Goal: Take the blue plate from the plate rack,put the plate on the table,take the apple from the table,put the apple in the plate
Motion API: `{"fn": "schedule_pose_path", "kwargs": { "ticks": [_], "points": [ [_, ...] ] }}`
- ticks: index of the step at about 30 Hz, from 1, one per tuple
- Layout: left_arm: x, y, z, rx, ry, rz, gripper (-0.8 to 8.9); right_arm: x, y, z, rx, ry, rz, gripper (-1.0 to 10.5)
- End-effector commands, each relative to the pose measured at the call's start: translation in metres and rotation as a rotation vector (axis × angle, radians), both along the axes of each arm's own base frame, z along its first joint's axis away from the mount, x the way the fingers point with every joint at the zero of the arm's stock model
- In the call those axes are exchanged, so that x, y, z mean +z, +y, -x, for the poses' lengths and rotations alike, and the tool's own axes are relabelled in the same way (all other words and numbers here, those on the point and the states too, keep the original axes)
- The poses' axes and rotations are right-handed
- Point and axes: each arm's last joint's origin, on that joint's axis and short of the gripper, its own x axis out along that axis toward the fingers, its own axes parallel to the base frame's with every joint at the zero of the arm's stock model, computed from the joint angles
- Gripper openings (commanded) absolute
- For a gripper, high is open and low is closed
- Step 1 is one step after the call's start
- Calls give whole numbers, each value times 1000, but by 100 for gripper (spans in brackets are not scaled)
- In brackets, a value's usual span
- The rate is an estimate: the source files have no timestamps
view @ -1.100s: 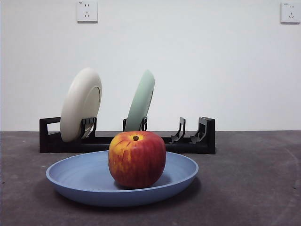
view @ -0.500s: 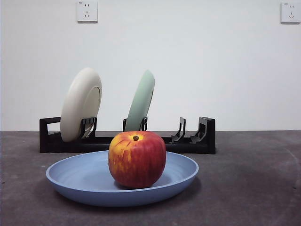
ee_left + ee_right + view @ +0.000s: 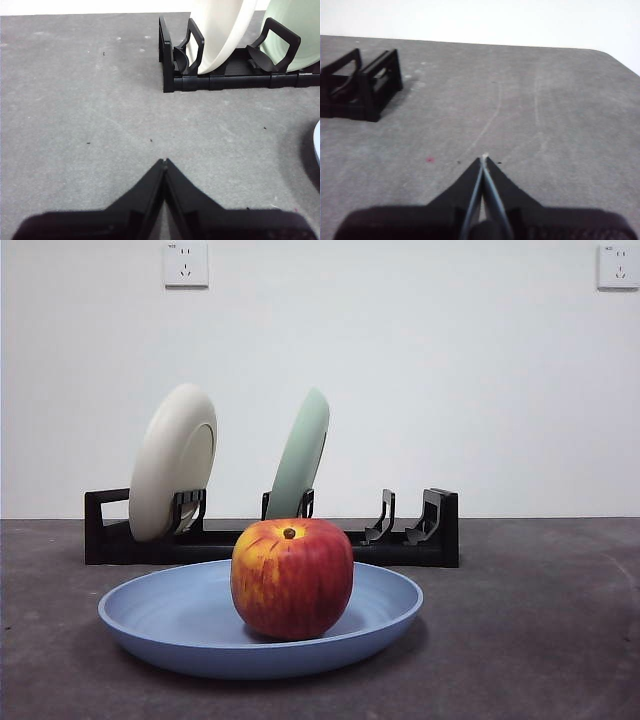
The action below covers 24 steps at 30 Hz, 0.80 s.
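Observation:
The red and yellow apple (image 3: pixel 291 578) sits upright in the middle of the light-blue plate (image 3: pixel 170 625), which lies flat on the dark grey table (image 3: pixel 530 640) in front of the black plate rack (image 3: pixel 440 530). The rack also shows in the left wrist view (image 3: pixel 220 80) and its end in the right wrist view (image 3: pixel 367 85). A sliver of the blue plate shows in the left wrist view (image 3: pixel 317 145). My left gripper (image 3: pixel 164 161) is shut and empty over bare table, away from the plate. My right gripper (image 3: pixel 484 157) is shut and empty over bare table beyond the rack's end.
A cream-white plate (image 3: pixel 172 460) and a pale green plate (image 3: pixel 299 455) stand tilted in the rack's slots; both show in the left wrist view, the white one (image 3: pixel 220 30) and the green one (image 3: pixel 300 25). A white wall with two sockets stands behind.

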Motion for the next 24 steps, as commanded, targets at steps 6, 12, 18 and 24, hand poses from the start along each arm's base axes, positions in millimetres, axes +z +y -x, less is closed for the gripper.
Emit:
{"fn": "schedule_pose_path", "kwargs": {
  "ticks": [6, 12, 18, 24],
  "points": [
    [-3, 0, 0, 0, 8, 4, -4, -3, 0, -1, -11, 2, -27, 2],
    [-3, 0, 0, 0, 8, 4, -4, -3, 0, -1, -11, 2, -27, 2],
    [-3, 0, 0, 0, 8, 4, -4, -3, 0, -1, -11, 2, -27, 2],
    [-3, 0, 0, 0, 8, 4, -4, -3, 0, -1, -11, 2, -27, 2]
  ]
}}
